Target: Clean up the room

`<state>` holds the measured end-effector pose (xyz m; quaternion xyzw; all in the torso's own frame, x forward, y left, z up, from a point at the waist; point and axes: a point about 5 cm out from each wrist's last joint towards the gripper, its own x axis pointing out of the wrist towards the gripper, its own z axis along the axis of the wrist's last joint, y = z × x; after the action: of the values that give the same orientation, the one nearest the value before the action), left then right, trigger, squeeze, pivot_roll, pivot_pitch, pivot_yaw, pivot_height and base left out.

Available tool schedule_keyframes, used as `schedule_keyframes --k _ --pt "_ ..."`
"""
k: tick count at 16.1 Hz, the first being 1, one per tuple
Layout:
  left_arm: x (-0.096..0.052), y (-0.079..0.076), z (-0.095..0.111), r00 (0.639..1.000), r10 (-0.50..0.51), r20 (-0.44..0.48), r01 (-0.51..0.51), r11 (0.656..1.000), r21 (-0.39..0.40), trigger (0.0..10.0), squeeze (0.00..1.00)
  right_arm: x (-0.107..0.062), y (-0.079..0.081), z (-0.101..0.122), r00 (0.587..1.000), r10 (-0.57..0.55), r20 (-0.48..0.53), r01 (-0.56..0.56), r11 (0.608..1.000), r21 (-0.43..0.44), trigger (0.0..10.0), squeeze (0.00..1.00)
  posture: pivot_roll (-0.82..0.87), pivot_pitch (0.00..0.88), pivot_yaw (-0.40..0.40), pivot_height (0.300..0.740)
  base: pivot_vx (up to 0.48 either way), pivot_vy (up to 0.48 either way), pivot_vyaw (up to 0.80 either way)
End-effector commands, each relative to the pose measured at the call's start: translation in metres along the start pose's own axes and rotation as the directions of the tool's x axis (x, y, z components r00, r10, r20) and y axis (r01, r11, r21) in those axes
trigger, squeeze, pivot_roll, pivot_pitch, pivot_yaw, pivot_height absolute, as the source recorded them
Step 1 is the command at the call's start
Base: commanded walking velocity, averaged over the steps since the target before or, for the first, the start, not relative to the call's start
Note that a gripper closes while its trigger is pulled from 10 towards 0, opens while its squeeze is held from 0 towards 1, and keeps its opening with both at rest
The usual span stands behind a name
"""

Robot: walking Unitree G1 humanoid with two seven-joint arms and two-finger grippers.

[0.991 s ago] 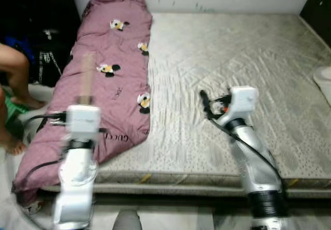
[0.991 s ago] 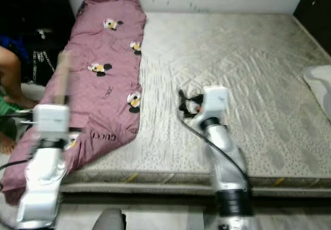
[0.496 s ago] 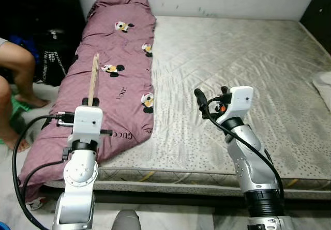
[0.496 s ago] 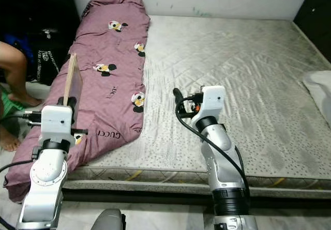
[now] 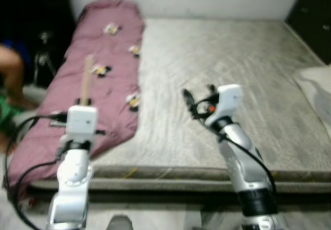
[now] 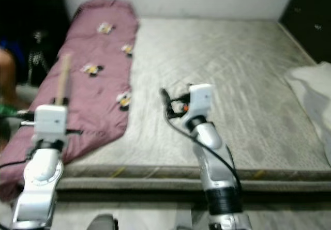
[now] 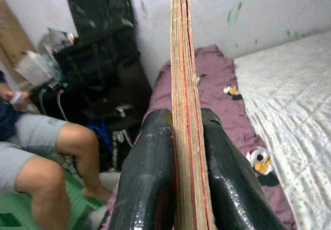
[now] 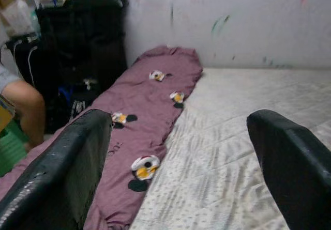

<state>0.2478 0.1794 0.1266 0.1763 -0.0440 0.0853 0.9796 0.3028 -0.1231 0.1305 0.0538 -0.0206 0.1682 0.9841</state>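
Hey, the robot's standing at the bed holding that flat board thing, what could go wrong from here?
The left gripper pinches the thin board by its lower end, so it might tilt or slip. A person sits close on the robot's left; a swing could hit them. The head views are blurred, so the camera seems to be moving, which makes aiming harder.

Bare quilted mattress [image 5: 227,59], mauve cartoon-print blanket [image 5: 98,80] along its left edge
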Motion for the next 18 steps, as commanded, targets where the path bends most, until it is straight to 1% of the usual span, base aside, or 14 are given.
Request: schedule_keyframes --k 1,3,4,6,8,10,11,15,18 --pt "0.0016 -0.0068 0.0119 0.998 -0.019 0.055 0.020 1.000 -0.017 10.0 0.00 -0.0045 -0.0113 -0.0013 0.999 -0.040 -0.012 0.040 0.999 -0.011 10.0 0.00 -0.02 0.000 -0.010 0.740 0.000 0.000 0.00" --pt "0.0003 -0.0060 0.0103 0.999 -0.010 0.050 0.012 0.999 -0.043 10.0 0.00 -0.0068 -0.0132 -0.0039 0.998 -0.052 -0.020 0.052 0.999 -0.012 10.0 0.00 -0.03 0.000 -0.009 0.740 0.000 0.000 0.00" --pt "-0.0008 -0.0032 0.0081 0.999 -0.005 0.040 0.007 0.999 -0.052 10.0 0.00 -0.0075 -0.0140 -0.0041 0.998 -0.056 -0.020 0.056 0.998 -0.013 10.0 0.00 -0.03 0.000 -0.010 0.740 0.000 0.000 0.00" --pt "-0.0010 -0.0015 0.0066 0.999 -0.008 0.034 0.010 0.999 -0.049 10.0 0.00 -0.0077 -0.0141 -0.0047 0.998 -0.057 -0.022 0.057 0.998 -0.014 10.0 0.00 -0.03 0.000 -0.010 0.740 0.000 0.000 0.00" --pt "-0.0007 -0.0032 0.0075 0.999 -0.013 0.034 0.016 0.997 -0.075 10.0 0.00 -0.0082 -0.0140 -0.0056 0.998 -0.057 -0.027 0.057 0.998 -0.018 10.0 0.00 -0.03 0.000 -0.010 0.740 0.000 0.000 0.00" --pt "-0.0008 -0.0039 0.0088 0.999 -0.023 0.040 0.026 0.996 -0.081 10.0 0.00 -0.0082 -0.0140 -0.0056 0.998 -0.060 -0.028 0.060 0.998 -0.019 10.0 0.00 -0.03 0.000 -0.010 0.740 0.000 0.000 0.00" --pt "-0.0012 -0.0059 0.0106 0.998 -0.044 0.053 0.049 0.995 -0.088 10.0 0.00 -0.0083 -0.0141 -0.0055 0.998 -0.061 -0.028 0.061 0.998 -0.020 10.0 0.00 -0.03 0.000 -0.011 0.740 0.000 0.000 0.00" --pt "-0.0022 -0.0059 0.0111 0.997 -0.055 0.060 0.060 0.993 -0.100 10.0 0.00 -0.0085 -0.0149 -0.0056 0.997 -0.065 -0.032 0.065 0.998 -0.021 10.0 0.00 -0.03 0.000 -0.012 0.740 0.000 0.000 0.00" --pt "-0.0029 -0.0057 0.0112 0.996 -0.059 0.061 0.066 0.991 -0.113 10.0 0.00 -0.0083 -0.0150 -0.0067 0.997 -0.064 -0.038 0.063 0.998 -0.024 10.0 0.00 -0.03 0.000 -0.015 0.740 0.349 0.000 0.00"
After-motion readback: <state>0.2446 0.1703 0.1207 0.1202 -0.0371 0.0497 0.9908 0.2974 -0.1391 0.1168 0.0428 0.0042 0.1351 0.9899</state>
